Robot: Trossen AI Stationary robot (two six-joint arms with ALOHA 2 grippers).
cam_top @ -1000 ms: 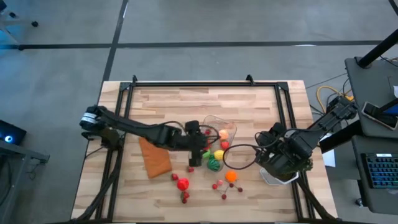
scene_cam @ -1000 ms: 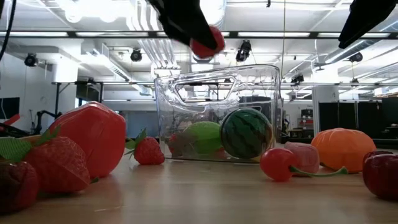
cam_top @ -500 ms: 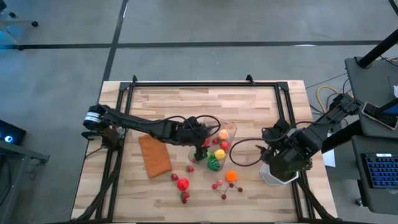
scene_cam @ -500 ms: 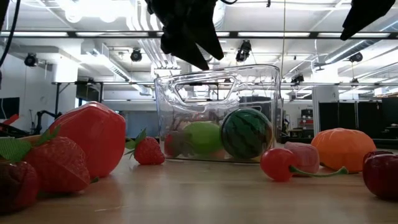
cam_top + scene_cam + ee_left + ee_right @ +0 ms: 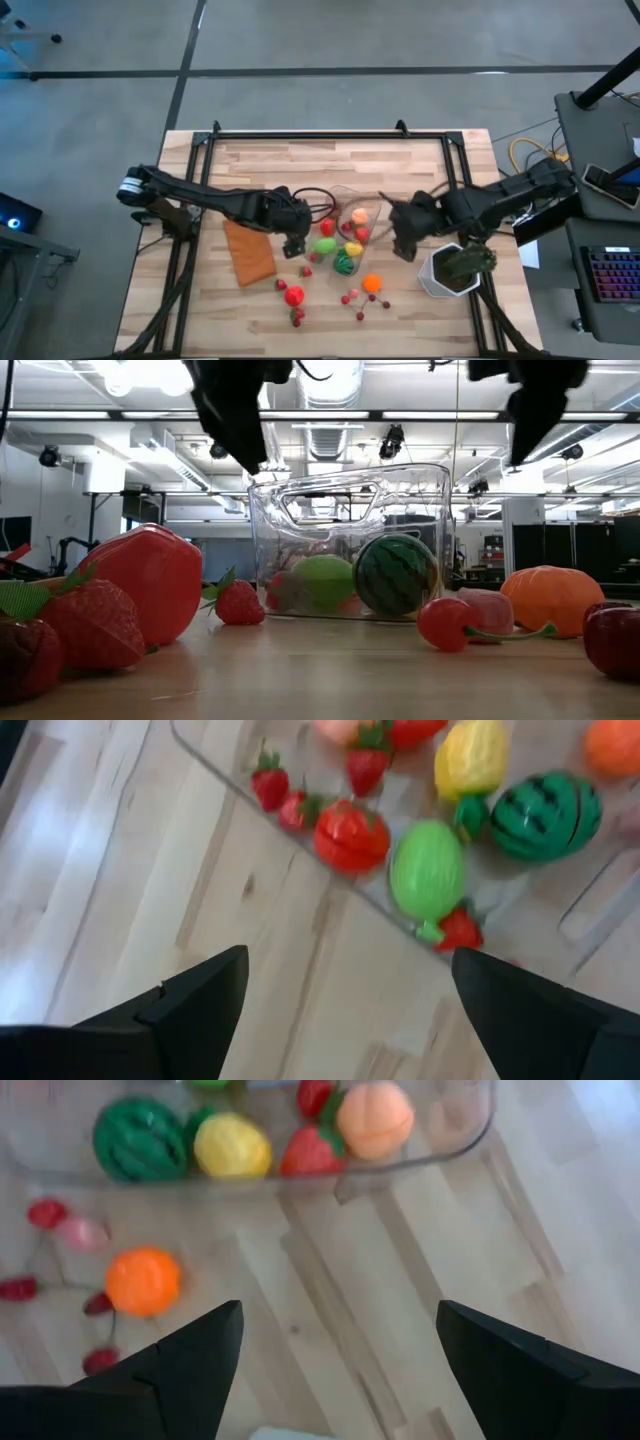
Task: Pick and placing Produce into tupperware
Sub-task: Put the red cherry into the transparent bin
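Poised either side of the clear tupperware [image 5: 352, 222] of produce [image 5: 325, 244]: left gripper [image 5: 293, 243] and right gripper [image 5: 402, 243], fingers apart, both empty.

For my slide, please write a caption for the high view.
Both open grippers, left and right, flank the tupperware of produce.

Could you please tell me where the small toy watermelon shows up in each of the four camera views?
High view: watermelon at the tupperware's near end, picture centre.
Low view: watermelon inside the clear wall, centre-right.
Left wrist view, upper right.
Right wrist view, upper left.
Shared landmark: the yellow fruit beside it.
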